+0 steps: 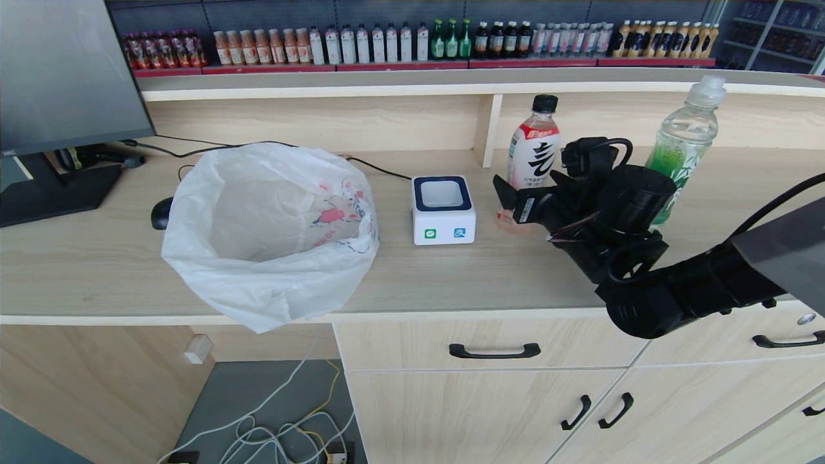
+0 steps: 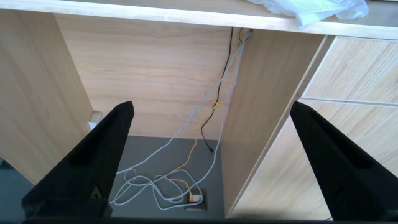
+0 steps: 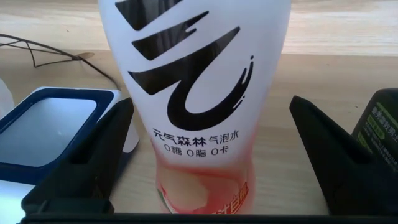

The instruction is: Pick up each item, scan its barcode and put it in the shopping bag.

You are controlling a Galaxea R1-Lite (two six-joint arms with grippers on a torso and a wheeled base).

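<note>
A pink-labelled drink bottle [image 1: 534, 151] with a black cap stands upright on the wooden counter [image 1: 451, 277], just right of the white scanner box [image 1: 443, 209]. My right gripper [image 1: 515, 203] is open at the bottle's lower part. In the right wrist view the bottle [image 3: 196, 93] stands between the two spread fingers [image 3: 93, 162], and no contact is visible. A taller green-labelled bottle [image 1: 683, 145] stands behind the right arm. The white shopping bag [image 1: 271, 232] stands open left of the scanner. My left gripper [image 2: 211, 168] hangs open and empty below counter height.
A monitor [image 1: 64, 71] on its stand and a black mouse [image 1: 161, 212] occupy the counter's left end, with a cable running behind the bag. Drawers with black handles [image 1: 494, 351] sit under the counter. Loose cables [image 2: 180, 180] lie on the floor in the open bay.
</note>
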